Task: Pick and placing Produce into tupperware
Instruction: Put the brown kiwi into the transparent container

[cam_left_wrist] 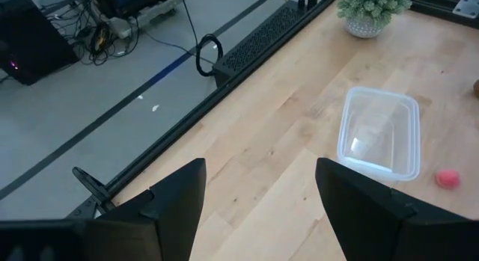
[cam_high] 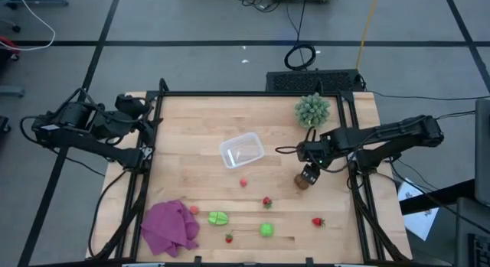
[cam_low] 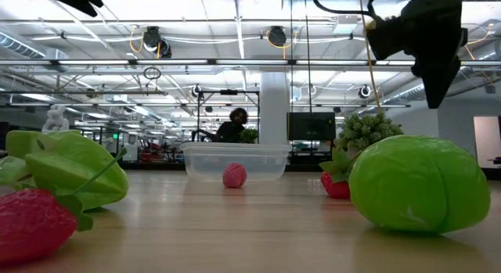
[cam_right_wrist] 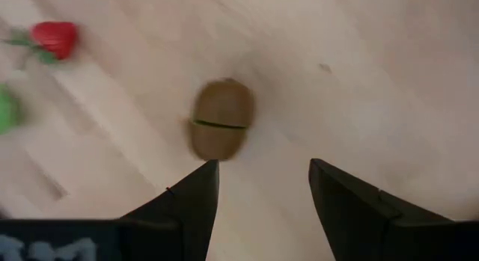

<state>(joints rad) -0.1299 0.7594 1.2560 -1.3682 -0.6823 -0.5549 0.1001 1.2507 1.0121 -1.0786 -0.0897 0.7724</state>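
Note:
The brown oval (cam_high: 304, 183) lies on the table at the right; in the right wrist view (cam_right_wrist: 221, 117) it sits just beyond my fingertips. My right gripper (cam_high: 308, 174) hangs open above it (cam_right_wrist: 262, 188), touching nothing. The clear tupperware (cam_high: 242, 151) stands mid-table, empty (cam_left_wrist: 378, 137). A pink piece (cam_high: 243, 182) lies just near of it. Two green pieces (cam_high: 218, 218) (cam_high: 266, 229) and red strawberries (cam_high: 267, 201) (cam_high: 317, 221) lie toward the near edge. My left gripper (cam_left_wrist: 258, 205) is open and waits over the table's far left corner (cam_high: 144, 115).
A spiky pale-green plant (cam_high: 312, 109) stands at the far right, just behind the right arm. A purple cloth (cam_high: 170, 227) lies at the near left corner. A black frame (cam_high: 230, 93) runs along the table's edges. Bare wood lies between the tupperware and the brown oval.

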